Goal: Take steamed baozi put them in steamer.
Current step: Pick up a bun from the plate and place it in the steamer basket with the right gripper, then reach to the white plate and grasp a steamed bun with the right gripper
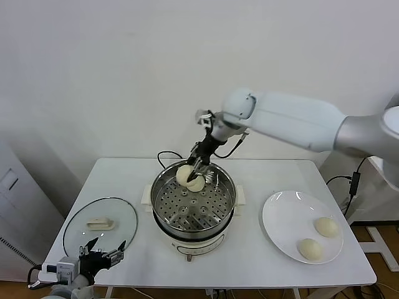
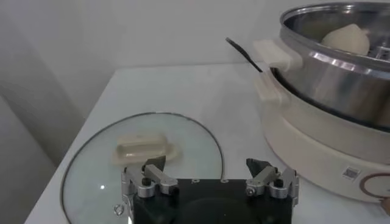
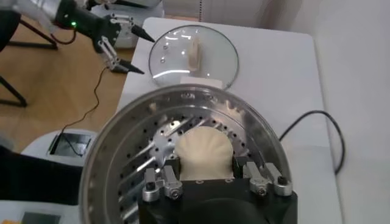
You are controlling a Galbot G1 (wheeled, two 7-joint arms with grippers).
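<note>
Head view: four pale, smooth, round steamed baozi show. One baozi (image 1: 189, 176) hangs in the right gripper (image 1: 198, 169) at 12 o'clock of the shiny steamer (image 1: 159, 208), jaws closed on it above the perforated tray; one lies in the steamer and two more (image 1: 326, 227) lie on the white plate (image 1: 280, 215) at 3 o'clock on the bench (image 1: 249, 261). One glass lid (image 1: 121, 215) lies at 9 o'clock.

Left wrist view: the left gripper (image 2: 209, 180) hovers over the lid's edge, jaws wide and empty; the steamer is cut off.

Right wrist view: the gripper body partly hides the bun.
</note>
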